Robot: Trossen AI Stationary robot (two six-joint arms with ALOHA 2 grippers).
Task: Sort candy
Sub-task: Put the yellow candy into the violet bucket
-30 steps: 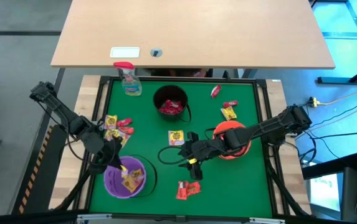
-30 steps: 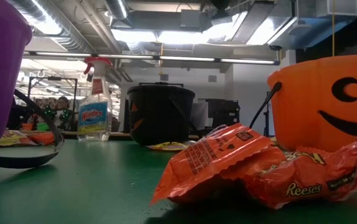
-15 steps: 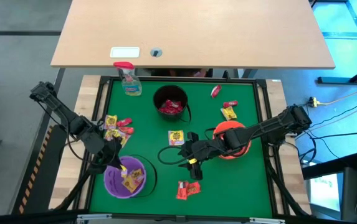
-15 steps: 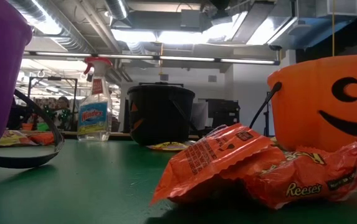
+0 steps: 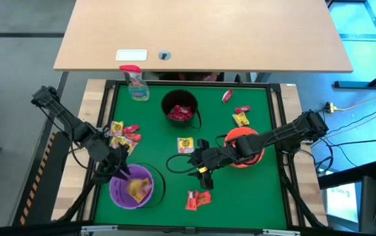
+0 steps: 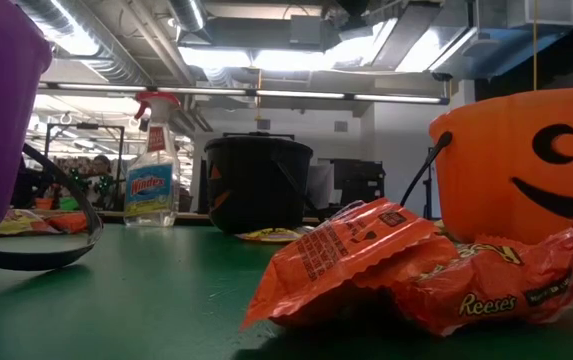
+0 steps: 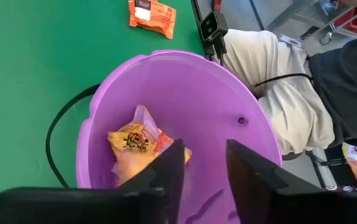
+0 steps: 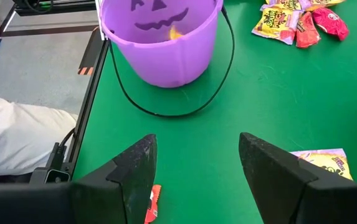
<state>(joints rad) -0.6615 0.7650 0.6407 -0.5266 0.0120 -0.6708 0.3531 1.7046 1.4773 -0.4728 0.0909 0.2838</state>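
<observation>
Now we have our left gripper (image 7: pixel 200 171) poised over the purple bucket (image 5: pixel 132 187) at about seven o'clock on the desk (image 5: pixel 266 196). Its fingers stand a little apart with nothing between them, and a yellow packet (image 7: pixel 138 140) lies on the bucket floor right beneath, so we judge this a drop just made into the right bin.

Our right gripper (image 8: pixel 194 168) hovers near the desk's centre, jaws wide and empty, facing the purple bucket; a yellow candy (image 5: pixel 186 145) lies just beside it, likely our next pick.

Other candy is scattered: a cluster (image 5: pixel 123 133) at nine o'clock, orange-red packets (image 5: pixel 197 198) at six, a few pieces (image 5: pixel 239 113) near two. Red sweets fill the black bucket (image 5: pixel 180 109) at twelve; the orange bucket (image 5: pixel 243 148) sits at three, under our right arm.
</observation>
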